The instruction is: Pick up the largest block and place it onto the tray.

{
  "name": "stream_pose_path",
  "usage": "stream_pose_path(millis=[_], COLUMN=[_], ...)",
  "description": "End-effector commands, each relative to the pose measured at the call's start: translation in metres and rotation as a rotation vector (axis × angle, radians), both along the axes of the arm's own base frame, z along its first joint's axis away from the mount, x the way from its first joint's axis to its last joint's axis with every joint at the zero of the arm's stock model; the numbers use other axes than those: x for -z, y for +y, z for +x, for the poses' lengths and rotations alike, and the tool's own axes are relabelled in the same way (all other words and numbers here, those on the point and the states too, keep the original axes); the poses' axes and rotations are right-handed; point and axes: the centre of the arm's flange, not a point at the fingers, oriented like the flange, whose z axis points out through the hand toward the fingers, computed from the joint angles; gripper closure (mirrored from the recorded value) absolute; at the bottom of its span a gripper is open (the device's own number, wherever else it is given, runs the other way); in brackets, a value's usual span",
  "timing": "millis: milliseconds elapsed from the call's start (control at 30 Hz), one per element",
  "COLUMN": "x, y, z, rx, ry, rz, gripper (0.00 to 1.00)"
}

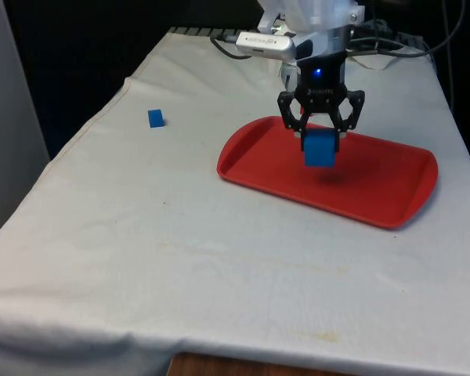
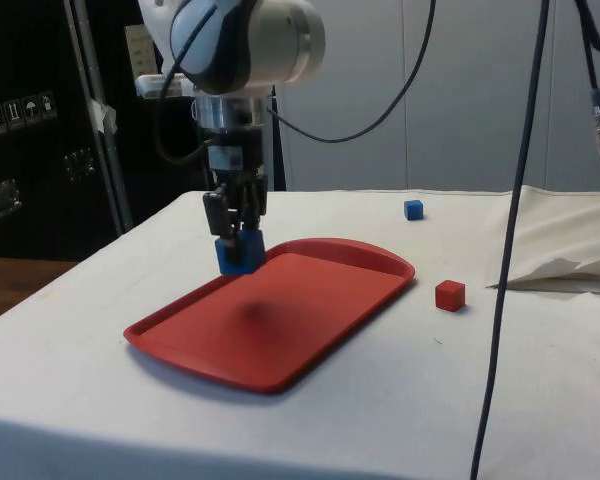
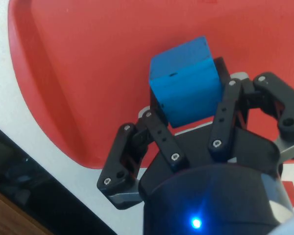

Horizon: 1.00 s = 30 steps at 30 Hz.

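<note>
**Hanging over the tray, block in grip**

The gripper (image 1: pixel 321 141) has its jaws clamped on the large blue block (image 1: pixel 320 149), held clear above the red tray's (image 1: pixel 392 200) middle. A small blue block (image 1: pixel 156 118) sits near the table's edge; a red block (image 2: pixel 450 295) lies just beside the tray.

A smooth, slightly glossy plastic-looking red tray (image 1: pixel 392 196) lies on matt, creased white cloth (image 1: pixel 141 235).

Looks like a robotics lab: cloth-covered table (image 1: pixel 141 235) with loose cables (image 2: pixel 520 200) hanging over it, dark equipment cabinets (image 2: pixel 30 130) behind the table, grey partition panels (image 2: pixel 460 90) beside those.
</note>
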Motion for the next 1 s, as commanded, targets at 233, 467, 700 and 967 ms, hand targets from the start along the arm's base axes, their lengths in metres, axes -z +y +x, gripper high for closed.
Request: stream_pose_path(millis=[233,467,700,967], x=[0.004,0.016,0.027,0.036], y=[-0.003,-0.01,-0.021,-0.023], z=[-0.015,-0.039,-0.052,-0.058], rx=[-0.001,-0.01,-0.016,-0.019], ry=[-0.021,-0.046,-0.057,-0.085], rz=[0.004,-0.022,-0.048,-0.069], gripper=[0.99,0.99,0.99,0.99])
